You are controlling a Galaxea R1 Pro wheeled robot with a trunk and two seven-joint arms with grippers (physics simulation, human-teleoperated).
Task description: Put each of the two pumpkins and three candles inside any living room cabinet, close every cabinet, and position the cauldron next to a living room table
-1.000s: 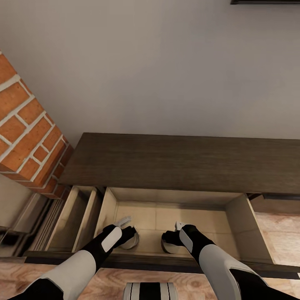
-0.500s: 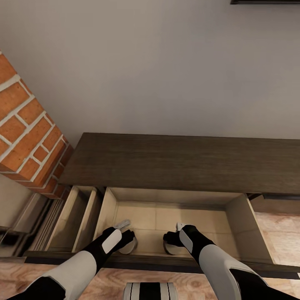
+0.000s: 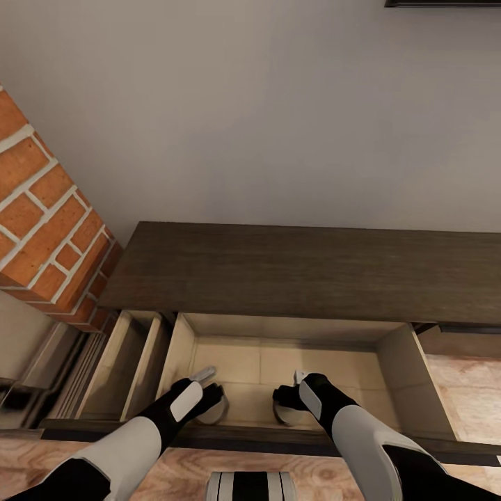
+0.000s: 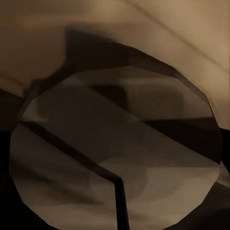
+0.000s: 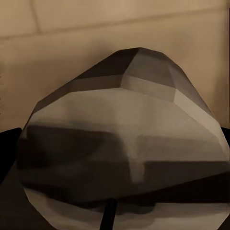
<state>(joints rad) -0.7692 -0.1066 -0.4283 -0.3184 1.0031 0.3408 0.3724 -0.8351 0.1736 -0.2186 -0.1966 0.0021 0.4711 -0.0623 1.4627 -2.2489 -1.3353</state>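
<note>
Inside the open drawer: both arms reach down over its front edge.
Left pincer: low over a rounded grey faceted object; open or closed, cannot tell.
Right pincer: likewise over a second grey lump; grip unclear.
Cabinet: dark, long, its pale drawer pulled out beside the brick chimney.
Pumpkins: no orange seen; these grey shapes may be them, shadowed.
Advice: release low and level, then lift straight clear.

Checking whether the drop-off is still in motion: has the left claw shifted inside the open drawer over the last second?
Yes. The left claw has drawn back slightly toward the drawer's front edge, away from the cabinet top.
</note>
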